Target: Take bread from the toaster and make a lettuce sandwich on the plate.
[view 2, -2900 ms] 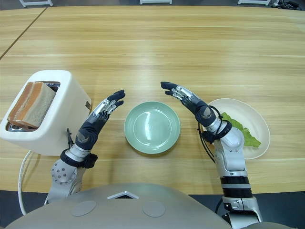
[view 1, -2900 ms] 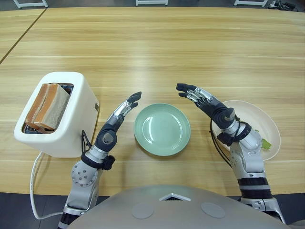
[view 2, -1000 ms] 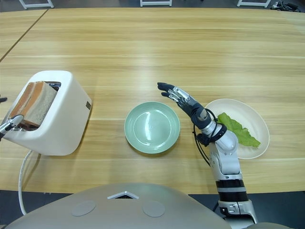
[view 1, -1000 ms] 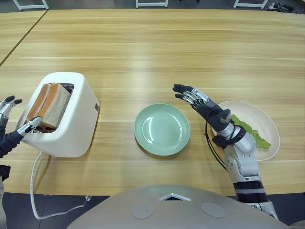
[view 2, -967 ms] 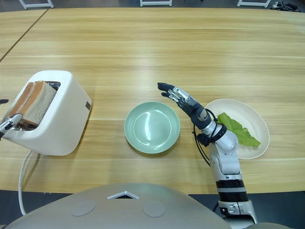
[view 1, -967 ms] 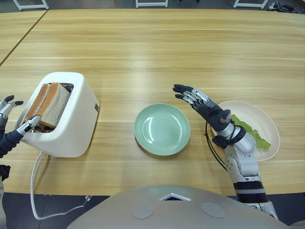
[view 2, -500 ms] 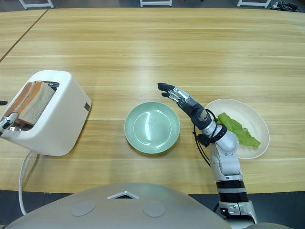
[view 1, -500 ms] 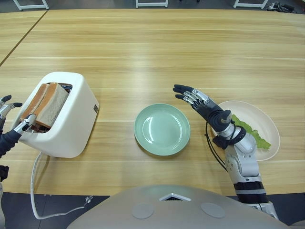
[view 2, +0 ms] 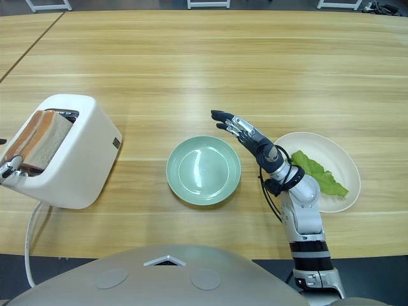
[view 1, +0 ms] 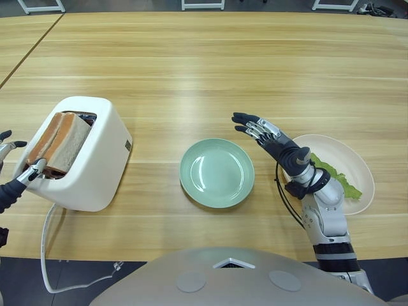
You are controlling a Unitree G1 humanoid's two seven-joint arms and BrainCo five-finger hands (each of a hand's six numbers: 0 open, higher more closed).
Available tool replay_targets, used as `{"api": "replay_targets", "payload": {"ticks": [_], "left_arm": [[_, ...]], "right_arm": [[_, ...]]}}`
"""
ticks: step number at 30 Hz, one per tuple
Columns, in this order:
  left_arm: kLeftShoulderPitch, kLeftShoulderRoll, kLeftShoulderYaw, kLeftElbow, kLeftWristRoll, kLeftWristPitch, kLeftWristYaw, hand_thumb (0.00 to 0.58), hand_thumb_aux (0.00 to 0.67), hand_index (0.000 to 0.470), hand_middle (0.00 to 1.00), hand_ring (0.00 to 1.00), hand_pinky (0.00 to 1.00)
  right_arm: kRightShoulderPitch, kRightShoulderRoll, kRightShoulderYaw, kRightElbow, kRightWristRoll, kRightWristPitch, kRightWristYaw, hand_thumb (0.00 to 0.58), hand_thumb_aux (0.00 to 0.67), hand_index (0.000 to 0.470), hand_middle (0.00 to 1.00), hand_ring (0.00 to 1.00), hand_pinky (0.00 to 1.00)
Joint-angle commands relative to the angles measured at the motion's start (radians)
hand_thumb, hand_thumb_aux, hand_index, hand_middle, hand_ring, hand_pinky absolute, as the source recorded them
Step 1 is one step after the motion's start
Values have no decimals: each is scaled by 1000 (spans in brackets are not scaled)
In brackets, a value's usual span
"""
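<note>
Two bread slices (view 1: 62, 143) upright, lengthwise in toaster (view 1: 102, 162)

Here we are in what looks like a lab or office test room, not a home kitchen: a long, broad wooden table (view 1: 210, 70) butts against a second table (view 1: 19, 38) on the left. Past the far edge there's dark floor (view 1: 115, 4), white metal furniture frames (view 1: 203, 4) and loose cables (view 1: 377, 7) far right. The toaster (view 1: 105, 159) and plate (view 1: 217, 173) sit like props.
</note>
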Motion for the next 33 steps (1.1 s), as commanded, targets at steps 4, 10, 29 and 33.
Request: {"api": "replay_targets", "payload": {"ticks": [4,10,29,33], "left_arm": [[18,-8,3,31,-1,7,-11,425,323,227,0,0,0],[18,-6,7,46,-2,2,-7,432,331,232,0,0,0],[-26,-3,-52,48,-12,-9,-6,301,205,144,0,0,0],[-36,1,-51,55,-13,-7,-2,301,205,144,0,0,0]], "right_arm": [[-3,-10,-7,-2,-19,-3,-8,0,0,0,0,0,0],[-2,-10,-7,-5,-20,-4,-9,0,0,0,0,0,0],[-2,-8,0,-15,-25,0,-10,0,0,0,0,0,0],[-1,-8,0,-16,-25,1,-11,0,0,0,0,0,0]]}}
